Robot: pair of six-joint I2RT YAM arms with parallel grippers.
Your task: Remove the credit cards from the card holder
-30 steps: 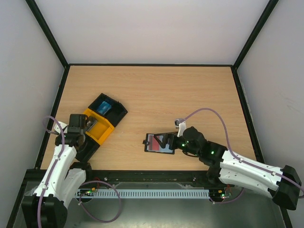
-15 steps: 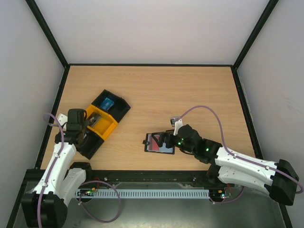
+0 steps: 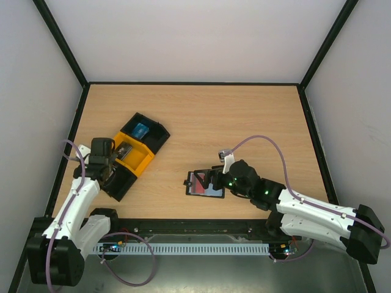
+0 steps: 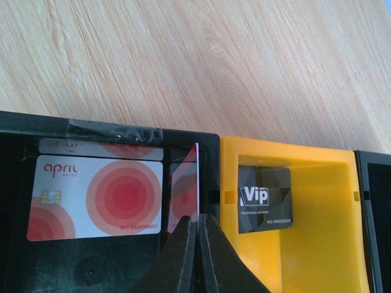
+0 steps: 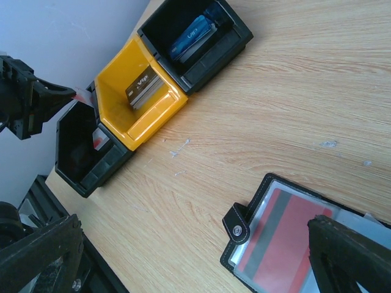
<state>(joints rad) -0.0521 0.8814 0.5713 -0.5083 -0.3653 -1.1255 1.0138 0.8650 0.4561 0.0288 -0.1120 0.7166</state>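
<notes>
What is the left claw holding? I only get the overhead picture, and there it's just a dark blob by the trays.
Observer: The left wrist camera shows the left gripper shut on a thin red-and-white card. It is held on edge over the black compartment, close to that compartment's right-hand wall.
Operator: Is anything lying in that compartment?
Observer: Yes, a white card with red circles lies flat there, printed "april".
Operator: And the yellow compartment next to it?
Observer: It holds a black card marked "Vip", leaning at a slant.
</notes>
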